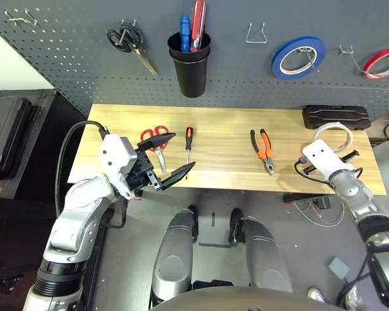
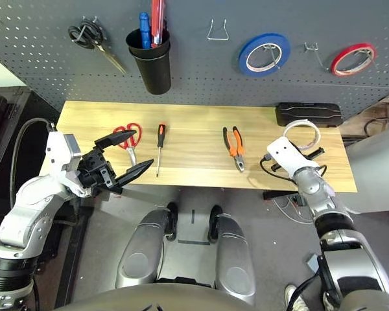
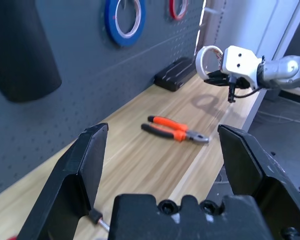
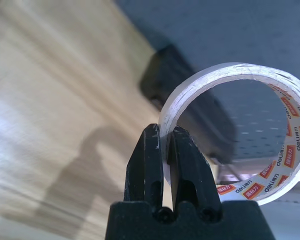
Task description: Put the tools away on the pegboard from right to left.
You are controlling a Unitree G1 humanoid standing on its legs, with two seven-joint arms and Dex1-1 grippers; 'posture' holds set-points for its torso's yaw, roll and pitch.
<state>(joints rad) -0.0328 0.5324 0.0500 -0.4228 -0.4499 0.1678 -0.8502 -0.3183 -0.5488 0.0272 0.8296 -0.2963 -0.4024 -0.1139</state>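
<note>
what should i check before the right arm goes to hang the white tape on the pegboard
1. Grip on the tape: right gripper is shut on the wall of the cream-white tape roll - ok.
2. Roll clear of the bench: it shows lifted off the wooden bench top in the left wrist view - ok.
3. Free hook: a bare wire hook hangs between the black cup and the blue tape roll - ok; whether it suits the roll, cannot tell.
4. Left gripper out of the way: open, holding nothing, over the bench's left end - ok.
5. Other tools undisturbed: pliers, screwdriver and red-handled scissors lie flat - ok.
</note>
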